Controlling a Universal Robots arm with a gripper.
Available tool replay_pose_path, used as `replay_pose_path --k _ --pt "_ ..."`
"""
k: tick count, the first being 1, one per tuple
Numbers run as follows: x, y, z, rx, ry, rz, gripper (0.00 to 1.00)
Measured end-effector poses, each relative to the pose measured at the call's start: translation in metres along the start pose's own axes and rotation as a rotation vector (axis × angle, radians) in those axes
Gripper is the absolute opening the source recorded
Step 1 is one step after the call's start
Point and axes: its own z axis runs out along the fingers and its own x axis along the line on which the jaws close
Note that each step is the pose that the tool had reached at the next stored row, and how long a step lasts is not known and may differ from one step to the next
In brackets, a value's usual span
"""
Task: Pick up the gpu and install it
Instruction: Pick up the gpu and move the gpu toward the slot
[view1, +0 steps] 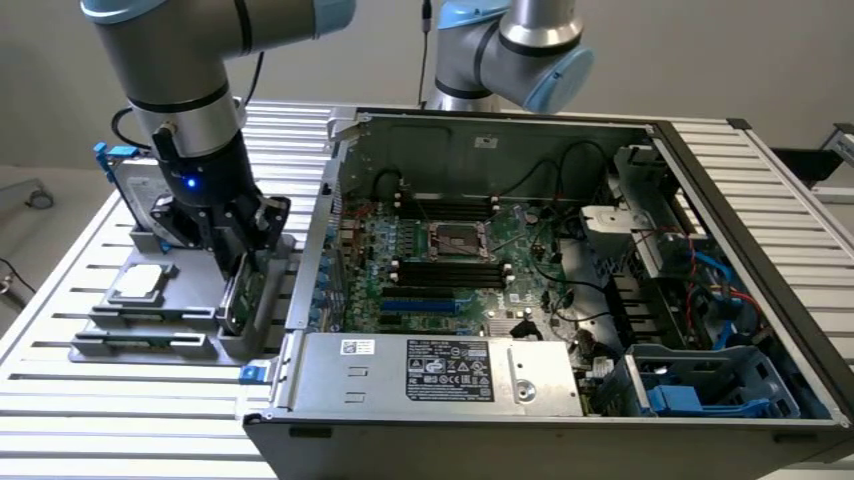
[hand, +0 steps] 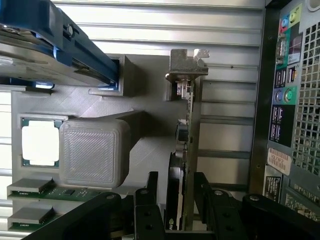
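Note:
The gpu (view1: 239, 292) stands on edge in a slot of the grey holder (view1: 147, 335) on the slatted table, at the exterior view's left of the open computer case (view1: 747, 190). In the wrist view I see the gpu (hand: 183, 132) edge-on, green board on one side, black shroud on the other, silver end bracket (hand: 186, 64) at its far end. My gripper (view1: 238, 250) is lowered over it. The gripper (hand: 176, 177) is open, one finger on each side of the card, with a small gap on both sides.
The holder also carries a hard drive with a blue frame (hand: 55, 45), a square silver chip (hand: 40, 142) and memory sticks (hand: 32, 189). The case's rear panel (hand: 290, 115) stands close beside the holder. A second arm (view1: 514, 50) rises behind the case.

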Motion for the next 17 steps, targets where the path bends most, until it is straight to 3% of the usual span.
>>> replay_pose_path --k 5,11,13,14,16,17 --pt "0.0005 0.0000 0.0006 0.0032 -0.0069 0.001 0.42" --pt "0.0012 0.0001 0.0009 0.0043 -0.0072 0.003 0.42" --pt "0.0012 0.0001 0.0010 0.0042 -0.0073 0.003 0.40" --pt "0.0012 0.0000 0.0010 0.0042 -0.0073 0.003 0.34" --pt "0.0012 0.0000 0.0009 0.0043 -0.0072 0.003 0.34" --pt "0.0012 0.0000 0.0009 0.0043 -0.0072 0.003 0.27"
